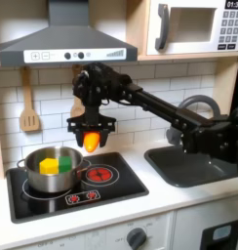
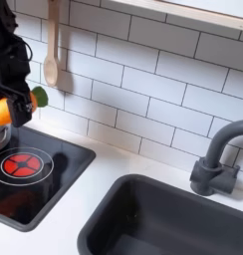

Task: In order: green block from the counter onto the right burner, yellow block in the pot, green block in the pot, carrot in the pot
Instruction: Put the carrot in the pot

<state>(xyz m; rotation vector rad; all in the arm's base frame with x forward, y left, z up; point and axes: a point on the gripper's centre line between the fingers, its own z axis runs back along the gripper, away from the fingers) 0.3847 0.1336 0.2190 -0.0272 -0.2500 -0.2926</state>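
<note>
The steel pot (image 1: 33, 178) stands on the left burner of the counter (image 1: 179, 200). Inside it lie the yellow block (image 1: 48, 167) and, to the first exterior view's right of it, the green block (image 1: 65, 163). My gripper (image 1: 92, 135) hangs above the stovetop, between the pot and the right burner (image 1: 99, 175), shut on the carrot (image 1: 92, 144). In the second exterior view the gripper (image 2: 14, 100) is at the left edge, and the carrot (image 2: 1, 112) lies crosswise in it with its green leafy tip (image 2: 38, 97) pointing to the second exterior view's right.
A dark sink (image 1: 189, 166) with a grey faucet (image 1: 197, 103) lies to the first exterior view's right of the stove. A wooden spoon (image 1: 30, 109) hangs on the tiled wall. The range hood (image 1: 67, 41) and a microwave (image 1: 194, 24) are overhead.
</note>
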